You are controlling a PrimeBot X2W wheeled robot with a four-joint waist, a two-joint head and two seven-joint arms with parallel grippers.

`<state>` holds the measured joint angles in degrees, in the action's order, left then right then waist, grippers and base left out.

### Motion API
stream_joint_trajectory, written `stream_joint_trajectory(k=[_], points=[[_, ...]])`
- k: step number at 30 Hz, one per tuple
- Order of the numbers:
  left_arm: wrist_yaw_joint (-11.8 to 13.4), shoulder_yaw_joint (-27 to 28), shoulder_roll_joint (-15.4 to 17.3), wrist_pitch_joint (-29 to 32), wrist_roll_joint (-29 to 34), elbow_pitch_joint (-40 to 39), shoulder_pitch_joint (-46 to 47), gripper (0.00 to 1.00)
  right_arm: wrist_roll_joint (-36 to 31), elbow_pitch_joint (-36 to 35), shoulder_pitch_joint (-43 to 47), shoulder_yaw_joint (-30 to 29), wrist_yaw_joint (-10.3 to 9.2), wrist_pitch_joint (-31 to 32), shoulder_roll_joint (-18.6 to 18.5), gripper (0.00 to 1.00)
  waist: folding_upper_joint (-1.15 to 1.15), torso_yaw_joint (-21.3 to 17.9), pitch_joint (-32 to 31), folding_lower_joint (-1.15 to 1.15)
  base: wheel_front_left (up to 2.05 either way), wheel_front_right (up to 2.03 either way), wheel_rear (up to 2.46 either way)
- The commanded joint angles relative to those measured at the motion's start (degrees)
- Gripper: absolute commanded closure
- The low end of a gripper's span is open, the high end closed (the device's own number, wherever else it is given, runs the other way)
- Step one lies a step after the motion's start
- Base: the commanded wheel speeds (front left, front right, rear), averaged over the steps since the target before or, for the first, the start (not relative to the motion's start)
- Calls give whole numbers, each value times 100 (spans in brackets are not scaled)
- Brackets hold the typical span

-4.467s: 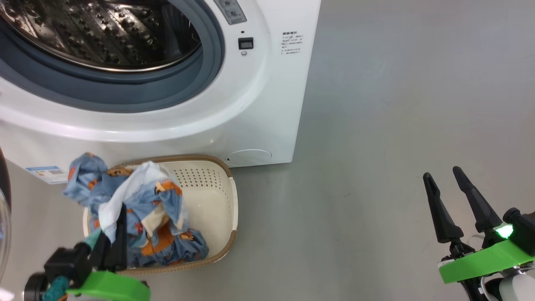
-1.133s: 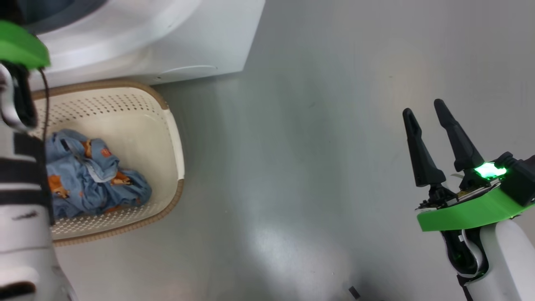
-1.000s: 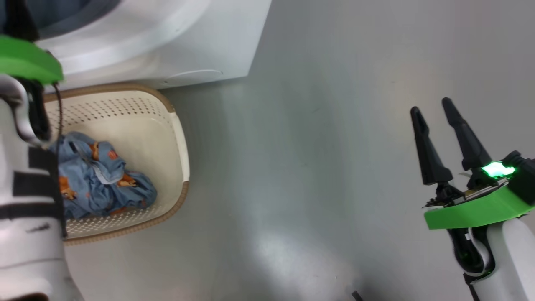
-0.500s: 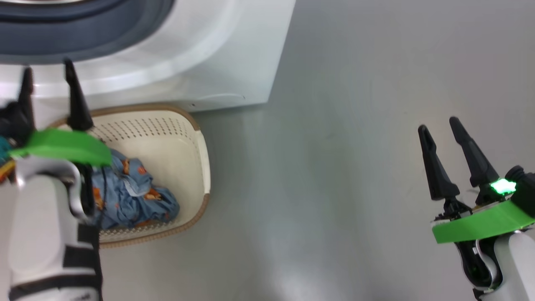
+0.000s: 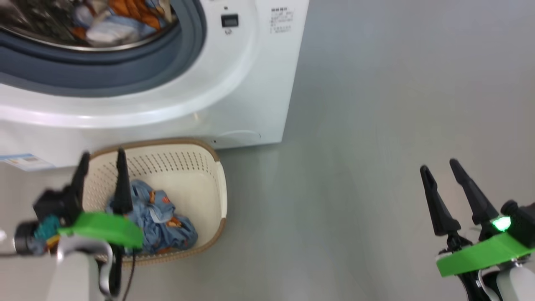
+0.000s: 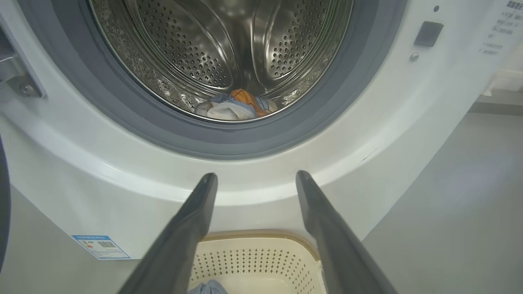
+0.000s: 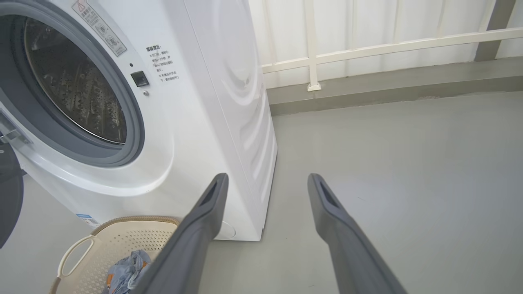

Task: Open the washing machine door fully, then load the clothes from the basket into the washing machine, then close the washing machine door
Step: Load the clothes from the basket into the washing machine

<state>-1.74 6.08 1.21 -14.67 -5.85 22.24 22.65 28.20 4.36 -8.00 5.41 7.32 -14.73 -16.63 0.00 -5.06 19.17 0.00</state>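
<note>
The washing machine (image 5: pixel 250 83) stands open, with one printed garment (image 5: pixel 108 29) lying in its steel drum (image 6: pixel 184 53). A dark edge of the washing machine door (image 7: pixel 8 200) shows swung out at the left of the right wrist view. On the floor in front sits the basket (image 5: pixel 200 175), holding more blue clothes (image 5: pixel 159 221). My left gripper (image 5: pixel 103 154) hovers over the basket's left half, open and empty, its fingers pointing at the machine. My right gripper (image 5: pixel 439 166) is open and empty over bare floor far to the right.
Grey floor (image 5: pixel 376 125) stretches to the right of the machine. A blue label sticker (image 6: pixel 100 246) sits low on the machine's front. In the right wrist view a white railing (image 7: pixel 367 45) and a low kerb run along the back.
The head camera has tilted up, bringing the drum into view. My left arm has drawn back from the machine to above the basket, gripper open and empty. The right gripper has stayed put.
</note>
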Motion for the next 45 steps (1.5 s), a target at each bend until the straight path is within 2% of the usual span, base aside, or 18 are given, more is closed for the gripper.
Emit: stream_joint_trajectory(k=[1, 11, 20, 36, 45], points=[[48, 109, 168, -33, -49, -222, -223, 0, -51, -98, 164, 80, 17, -27, -129, 0, 0, 85, -307, 0, 0, 0, 0], [266, -75, 167, -33, -450, -786, -1448, 0, -87, -76, 765, -113, 17, -27, -107, 0, 0, 156, -862, 0, 0, 0, 0], [506, -113, 167, -33, -605, -1408, -2243, 0, -118, -164, 1140, -308, 17, -27, -47, 0, 0, 177, -1004, 0, 0, 0, 0], [636, -211, 167, -33, -555, -1586, -2295, 0, -110, -227, 1134, -381, 17, -27, 41, 0, 0, 172, -909, 0, 0, 0, 0], [661, -280, 167, -33, -471, -1304, -2116, 0, -106, -254, 928, -284, 17, -27, 100, 0, 0, 166, -703, 0, 0, 0, 0]])
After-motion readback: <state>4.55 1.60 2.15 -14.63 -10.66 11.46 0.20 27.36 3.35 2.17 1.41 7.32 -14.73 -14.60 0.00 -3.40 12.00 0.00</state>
